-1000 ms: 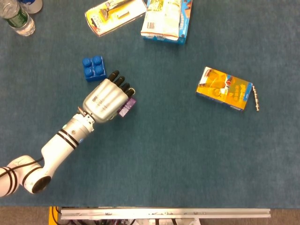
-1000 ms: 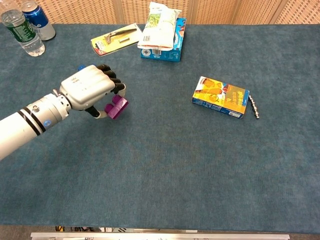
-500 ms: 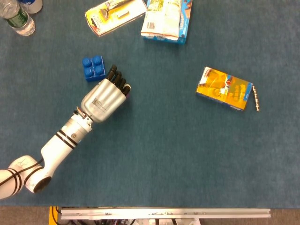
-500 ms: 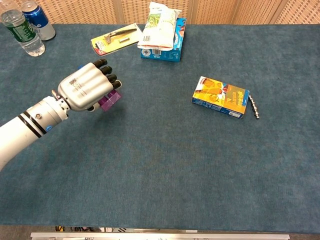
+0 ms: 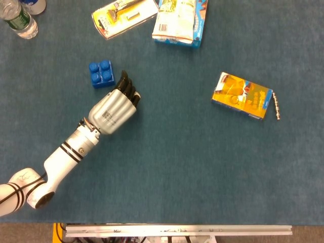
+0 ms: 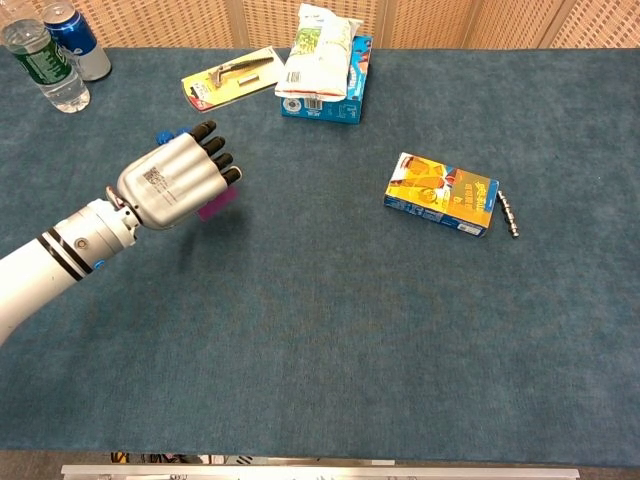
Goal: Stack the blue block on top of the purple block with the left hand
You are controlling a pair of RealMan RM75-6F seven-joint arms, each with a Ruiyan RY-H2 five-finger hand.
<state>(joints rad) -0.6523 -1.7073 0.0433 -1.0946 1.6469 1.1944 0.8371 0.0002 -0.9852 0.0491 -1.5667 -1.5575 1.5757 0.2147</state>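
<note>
The blue block (image 5: 101,74) lies on the blue cloth, just up and left of my left hand (image 5: 114,109). In the chest view only a corner of the blue block (image 6: 165,135) shows behind the left hand (image 6: 175,182). The hand is palm down with its fingers side by side, pointing up and right past the blue block. The purple block (image 6: 216,205) shows only as a sliver under the fingers in the chest view, and the head view hides it. Whether the thumb still pinches it is hidden. My right hand is in neither view.
A razor pack (image 5: 123,15) and a snack bag on a box (image 5: 179,21) lie at the far edge. An orange box (image 5: 242,96) with a small chain (image 5: 276,105) is at the right. A bottle (image 6: 45,65) and a can (image 6: 80,40) stand far left.
The left hand moved up and left toward the blue block, taking the purple block with it. Its fingers stayed as they were while the hand turned.
</note>
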